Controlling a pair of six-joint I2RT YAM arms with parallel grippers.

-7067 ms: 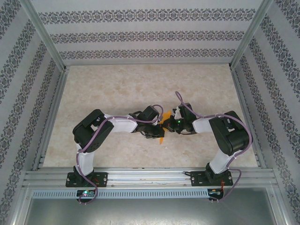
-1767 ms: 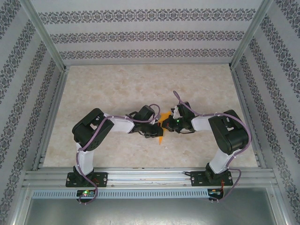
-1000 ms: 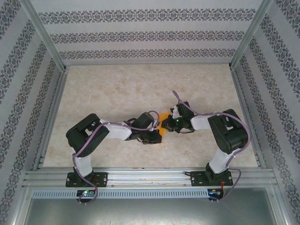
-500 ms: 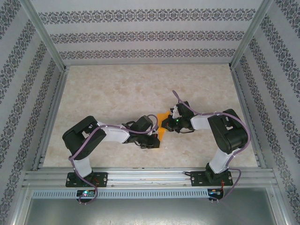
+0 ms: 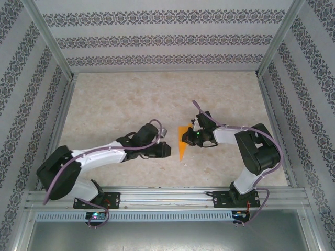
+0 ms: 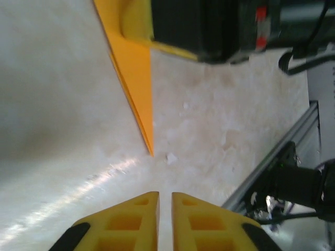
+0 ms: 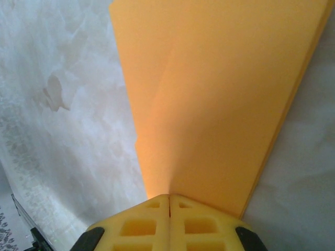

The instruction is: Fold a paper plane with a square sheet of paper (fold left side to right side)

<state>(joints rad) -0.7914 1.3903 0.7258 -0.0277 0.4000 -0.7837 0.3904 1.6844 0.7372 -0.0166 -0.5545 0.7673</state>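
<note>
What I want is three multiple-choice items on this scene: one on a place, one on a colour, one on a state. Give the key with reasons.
1. Where is the square sheet of paper?
A. At the tips of the right gripper
B. Against the far wall
C. On the near rail

2. What colour is it?
A. Blue
B. White
C. Orange

3. How is the left gripper?
A. Clamped on the sheet
B. Slightly open, empty
C. Spread wide

Key:
1 A: the shut fingertips meet the paper in the right wrist view.
2 C: it is bright orange in each view.
3 B: a narrow gap shows between its fingers, with the sheet's tip apart ahead of them.
</note>
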